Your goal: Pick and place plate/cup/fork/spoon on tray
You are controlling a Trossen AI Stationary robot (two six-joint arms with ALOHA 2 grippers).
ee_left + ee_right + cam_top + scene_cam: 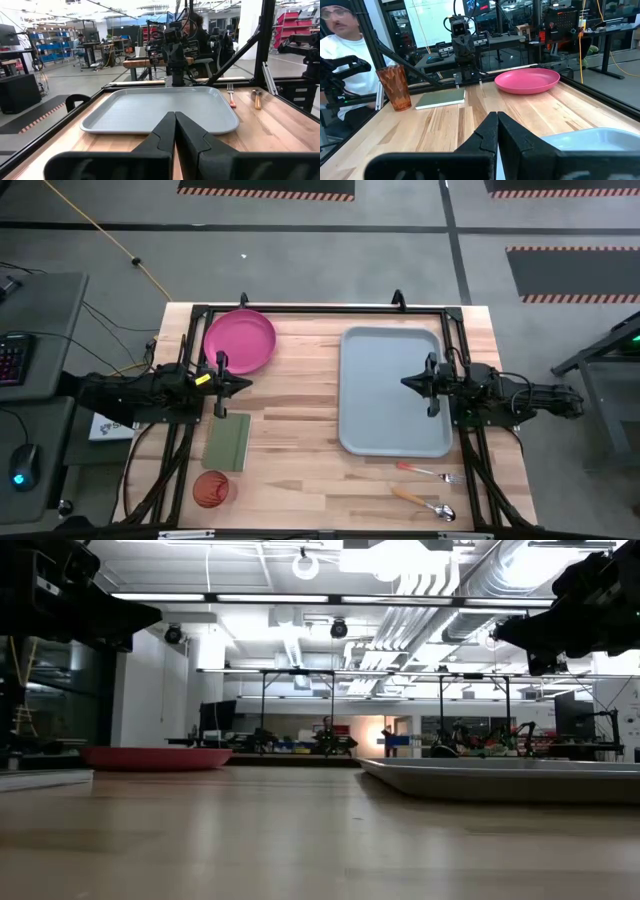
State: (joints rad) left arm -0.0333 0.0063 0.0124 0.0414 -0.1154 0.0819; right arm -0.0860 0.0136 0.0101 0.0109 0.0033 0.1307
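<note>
Nothing sits on the tray (395, 392) yet, so I judge I'm at the very start. The plate (240, 340) lies at the desk's far left; the cup (211, 488) stands near the front left, just past a green notebook (228, 442). The fork (428, 471) and spoon (424, 502) lie in front of the tray. My left gripper (219, 383) hovers beside the plate, fingers pressed together; my right gripper (431, 384) hangs over the tray, likewise closed. Next I'd spread the left fingers and drop to the plate's rim.

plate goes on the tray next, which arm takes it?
Left, probably. The left gripper hovers shut right beside the plate; the right gripper hangs shut over the tray, across the table.
</note>
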